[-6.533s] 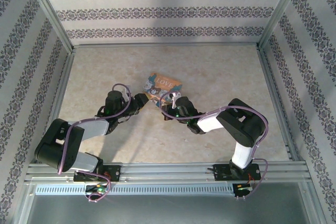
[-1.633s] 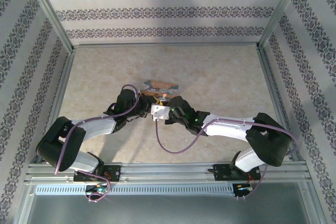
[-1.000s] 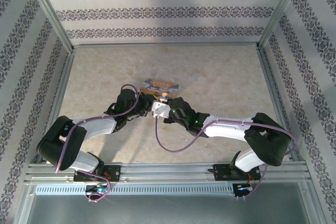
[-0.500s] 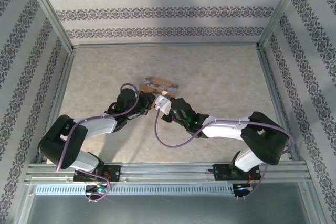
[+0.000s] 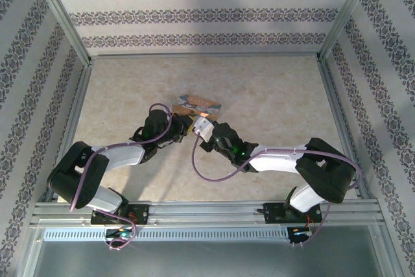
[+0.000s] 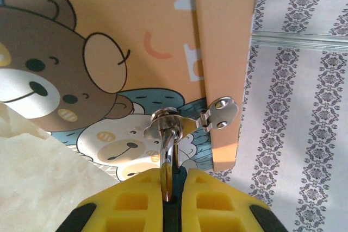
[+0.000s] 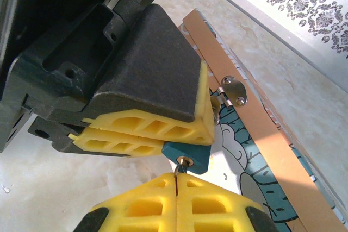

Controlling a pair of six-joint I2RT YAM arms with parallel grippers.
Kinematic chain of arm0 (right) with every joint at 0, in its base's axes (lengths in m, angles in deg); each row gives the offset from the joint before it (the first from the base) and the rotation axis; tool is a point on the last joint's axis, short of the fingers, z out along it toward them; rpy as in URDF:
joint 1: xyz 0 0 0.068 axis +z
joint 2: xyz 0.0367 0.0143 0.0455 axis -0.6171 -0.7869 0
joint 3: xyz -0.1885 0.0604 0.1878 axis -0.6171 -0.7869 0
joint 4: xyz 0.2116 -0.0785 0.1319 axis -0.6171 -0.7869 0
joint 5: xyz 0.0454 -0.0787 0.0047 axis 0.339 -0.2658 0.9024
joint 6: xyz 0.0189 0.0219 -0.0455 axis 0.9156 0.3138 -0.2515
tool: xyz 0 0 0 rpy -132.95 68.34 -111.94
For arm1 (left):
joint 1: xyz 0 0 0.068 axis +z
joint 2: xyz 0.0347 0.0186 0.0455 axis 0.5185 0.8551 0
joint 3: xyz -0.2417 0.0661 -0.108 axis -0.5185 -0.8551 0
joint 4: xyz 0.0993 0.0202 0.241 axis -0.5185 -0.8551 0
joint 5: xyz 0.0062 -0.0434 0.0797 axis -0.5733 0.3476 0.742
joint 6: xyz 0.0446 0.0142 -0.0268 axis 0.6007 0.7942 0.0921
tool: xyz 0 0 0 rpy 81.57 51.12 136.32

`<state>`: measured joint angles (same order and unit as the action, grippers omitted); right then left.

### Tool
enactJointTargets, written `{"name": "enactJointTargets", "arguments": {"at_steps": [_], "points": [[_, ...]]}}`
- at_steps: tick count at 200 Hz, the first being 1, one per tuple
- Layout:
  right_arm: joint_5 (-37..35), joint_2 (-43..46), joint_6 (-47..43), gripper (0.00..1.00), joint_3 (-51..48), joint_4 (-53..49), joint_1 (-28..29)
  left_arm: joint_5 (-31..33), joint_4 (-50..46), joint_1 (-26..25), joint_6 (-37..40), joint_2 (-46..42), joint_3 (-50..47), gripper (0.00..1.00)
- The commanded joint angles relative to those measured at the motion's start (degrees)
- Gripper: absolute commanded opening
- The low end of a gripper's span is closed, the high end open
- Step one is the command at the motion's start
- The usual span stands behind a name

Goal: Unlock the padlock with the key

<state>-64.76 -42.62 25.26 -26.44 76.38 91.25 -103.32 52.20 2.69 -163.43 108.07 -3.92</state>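
Note:
The padlock [image 7: 190,153] is a small teal block with a silver shackle [image 6: 166,153] hooked through the hasp of an orange "LOVE" cartoon-bear box [image 6: 147,36]. My left gripper [image 6: 173,199] is shut on the padlock, its yellow pads [image 7: 157,126] clamping the body. The key [image 7: 181,164] shows only a short silvery shaft seated in the keyhole. Its head is hidden between the pads of my right gripper [image 7: 178,186], which is shut on it. Both grippers meet just in front of the box [image 5: 198,103], left [image 5: 183,128] and right [image 5: 206,124].
The box stands tilted up on its edge on the beige tabletop [image 5: 272,95], with a metal hasp plate [image 7: 234,91] on its side. Patterned walls [image 5: 207,14] with metal frame rails enclose the table on three sides.
Over six seconds the box went from lying flat to tilted on edge. In the last second my right wrist shifted slightly away from its base toward the box; the left arm barely moved.

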Motion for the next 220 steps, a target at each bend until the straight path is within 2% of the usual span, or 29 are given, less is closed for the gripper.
{"name": "enactJointTargets", "arguments": {"at_steps": [1,16,27,44,99,154,200,220], "points": [[1.3,-0.4,1.3,0.00,-0.1,4.8,0.7,-3.0,2.7,-1.8,-0.4,0.4,1.2,0.00],[1.2,-0.2,1.1,0.00,-0.3,4.6,0.7,-3.0,2.6,-1.8,-0.2,0.4,1.1,0.00],[0.6,0.1,0.9,0.13,-0.6,4.7,0.7,-3.0,2.2,-1.9,0.2,0.5,1.1,0.00],[-0.1,1.0,0.3,0.24,-1.5,4.6,0.7,-3.1,0.7,-1.8,1.6,0.4,1.5,0.00],[-0.4,8.2,0.9,0.45,-5.0,1.7,0.0,-3.1,1.4,-1.8,4.4,2.9,0.6,0.00],[3.4,16.9,11.0,0.49,-6.9,-4.4,-6.2,-5.2,9.4,-1.8,3.9,10.7,-0.3,0.00],[3.4,20.4,14.5,0.49,-8.8,-6.0,-9.5,-5.7,14.7,-1.8,2.1,16.5,-1.0,0.00],[4.0,21.5,16.7,0.49,-9.2,-6.9,-10.8,-5.6,15.7,-1.9,2.0,17.3,-1.6,0.09]]}}
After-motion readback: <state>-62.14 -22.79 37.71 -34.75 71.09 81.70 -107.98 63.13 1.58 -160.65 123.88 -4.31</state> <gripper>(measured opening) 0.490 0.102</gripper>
